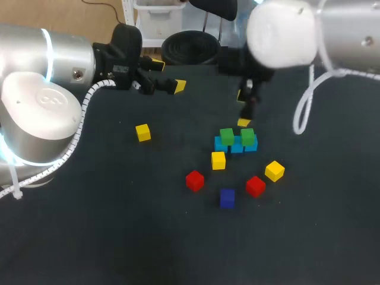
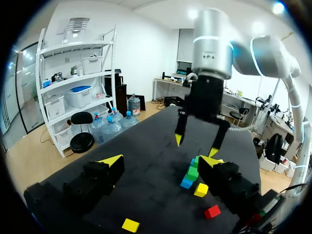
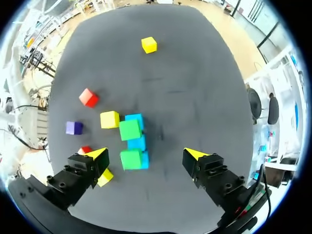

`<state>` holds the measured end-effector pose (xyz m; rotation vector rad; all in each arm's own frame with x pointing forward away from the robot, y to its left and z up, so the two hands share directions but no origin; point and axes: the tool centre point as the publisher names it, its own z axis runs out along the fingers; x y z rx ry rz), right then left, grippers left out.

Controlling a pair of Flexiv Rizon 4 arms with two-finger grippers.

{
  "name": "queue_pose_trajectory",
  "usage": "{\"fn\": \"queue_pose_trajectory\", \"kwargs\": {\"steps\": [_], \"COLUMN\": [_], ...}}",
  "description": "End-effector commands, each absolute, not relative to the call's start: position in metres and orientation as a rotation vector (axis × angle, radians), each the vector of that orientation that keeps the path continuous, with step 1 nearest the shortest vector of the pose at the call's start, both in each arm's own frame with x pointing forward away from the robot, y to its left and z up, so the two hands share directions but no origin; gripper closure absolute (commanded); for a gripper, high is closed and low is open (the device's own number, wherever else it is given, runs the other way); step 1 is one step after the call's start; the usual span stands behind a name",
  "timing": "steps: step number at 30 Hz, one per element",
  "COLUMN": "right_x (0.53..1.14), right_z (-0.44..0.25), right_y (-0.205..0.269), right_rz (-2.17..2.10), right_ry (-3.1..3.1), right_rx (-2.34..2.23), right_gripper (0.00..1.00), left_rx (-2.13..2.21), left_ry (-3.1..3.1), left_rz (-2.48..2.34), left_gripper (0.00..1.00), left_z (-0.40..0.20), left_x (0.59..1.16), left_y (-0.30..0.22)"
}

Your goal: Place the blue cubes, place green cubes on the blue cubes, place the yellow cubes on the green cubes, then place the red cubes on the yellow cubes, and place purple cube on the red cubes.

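Right gripper (image 1: pixel 243 108) hangs over the row of blue cubes (image 1: pixel 236 146), fingers apart, holding nothing. Left gripper (image 1: pixel 168 75) is well off to the left, also apart and empty. Two green cubes (image 1: pixel 226 136) sit over the gaps between the row's cubes. Three yellow cubes (image 1: pixel 218 160), two red cubes (image 1: pixel 195 180) and the purple cube (image 1: pixel 227 198) lie loose on the table (image 1: pixel 119 225).

Blue cubes (image 1: pixel 237 147), grn cubes (image 1: pixel 226 136), yel cubes (image 1: pixel 218 160), red cubes (image 1: pixel 195 180), purple cube (image 1: pixel 227 198).
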<state>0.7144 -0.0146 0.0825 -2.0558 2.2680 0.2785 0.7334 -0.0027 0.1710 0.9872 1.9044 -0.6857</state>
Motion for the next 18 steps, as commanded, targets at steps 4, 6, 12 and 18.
{"fn": "queue_pose_trajectory", "kwargs": {"steps": [4,6,12,18], "right_x": [0.676,0.669,0.648,0.633], "right_z": [0.1,0.098,0.082,0.082], "right_y": [-0.038,-0.041,-0.046,-0.027], "right_rz": [0.255,0.28,0.299,0.28], "right_ry": [2.163,2.16,2.044,1.948], "right_rx": [-2.035,-2.034,-2.101,-2.198], "right_gripper": [0.0,0.0,0.05,0.02], "left_rx": [0.985,0.985,0.985,0.985], "left_ry": [1.897,1.897,1.897,1.897], "left_rz": [-0.688,-0.688,-0.688,-0.688], "left_gripper": [0.0,0.0,0.0,0.0], "left_z": [0.17,0.17,0.17,0.17], "left_x": [0.733,0.733,0.733,0.733], "left_y": [-0.002,-0.002,-0.002,-0.002]}}
